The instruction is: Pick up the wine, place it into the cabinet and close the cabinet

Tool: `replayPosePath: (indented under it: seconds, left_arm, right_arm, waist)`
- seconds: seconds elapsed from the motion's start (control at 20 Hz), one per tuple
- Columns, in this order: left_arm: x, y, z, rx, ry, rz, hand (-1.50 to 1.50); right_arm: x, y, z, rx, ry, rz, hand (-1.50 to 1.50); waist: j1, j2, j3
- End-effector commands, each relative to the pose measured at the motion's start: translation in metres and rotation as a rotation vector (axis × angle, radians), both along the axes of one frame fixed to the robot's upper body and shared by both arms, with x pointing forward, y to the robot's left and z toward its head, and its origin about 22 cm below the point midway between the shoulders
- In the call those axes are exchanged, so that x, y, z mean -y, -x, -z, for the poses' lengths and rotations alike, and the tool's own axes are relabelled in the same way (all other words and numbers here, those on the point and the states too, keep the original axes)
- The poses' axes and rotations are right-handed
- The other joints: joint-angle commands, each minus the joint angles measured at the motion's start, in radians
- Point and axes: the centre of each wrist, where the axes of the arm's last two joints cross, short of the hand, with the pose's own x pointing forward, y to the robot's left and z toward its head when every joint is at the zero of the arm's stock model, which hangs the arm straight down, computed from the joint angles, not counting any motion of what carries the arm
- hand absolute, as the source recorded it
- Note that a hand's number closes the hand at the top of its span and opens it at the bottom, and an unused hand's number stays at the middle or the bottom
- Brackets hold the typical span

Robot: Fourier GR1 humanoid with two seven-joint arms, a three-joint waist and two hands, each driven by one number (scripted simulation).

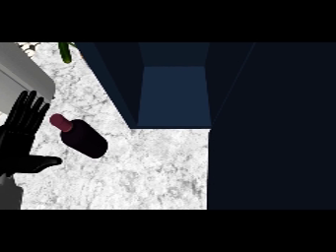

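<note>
White marbled counter seen steeply from above, running from the left edge to a dark cabinet at upper centre and right. Cabinet open, with a shadowed blue interior showing and a large dark panel, probably its swung-out door, filling the right side. Grey appliance or box at the upper left corner; something small and green near the top edge, too small to identify.

Wine standing upright on the counter, left of the cabinet opening: dark bottle body toward lower right, reddish cap and neck pointing up-left in the picture. Not inside the cabinet, not lifted.

Left hand at the left edge, black, fingers straight and spread upward, thumb pointing right toward the bottle. Holding nothing; just beside the bottle, apparently not touching it. Right hand not visible anywhere.

Judged progress: very early. No grasp made yet, bottle not yet picked up. Remaining: closing fingers around the bottle, lifting it, carrying it rightward into the open compartment, releasing it there, then swinging the door shut.
</note>
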Motion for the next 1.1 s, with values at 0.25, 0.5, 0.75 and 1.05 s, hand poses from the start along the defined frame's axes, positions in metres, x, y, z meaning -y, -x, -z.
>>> replayPosePath:
  seconds: [0.25,0.5,0.75,1.05]
  left_arm:
    - [-0.009,-0.008,0.046,-0.031,-0.019,0.004,-1.5]
    - [-0.011,0.003,0.061,-0.052,-0.012,0.037,-1.5]
    - [-0.011,-0.006,0.077,-0.083,0.008,0.049,-1.5]
    - [-0.016,-0.021,0.098,-0.083,0.0,0.031,-1.5]
  right_arm:
    - [-0.007,0.002,-0.014,0.022,0.001,0.007,-1.5]
    - [-0.012,0.018,0.0,0.0,-0.006,0.002,-1.5]
    - [0.006,0.003,-0.002,0.008,0.004,0.002,-1.5]
    - [0.003,-0.004,-0.009,0.027,0.014,0.011,-1.5]
  waist:
    - [-0.001,0.001,0.0]
    - [-0.001,0.0,0.0]
    - [-0.002,0.0,0.0]
    - [-0.006,0.002,-0.001]
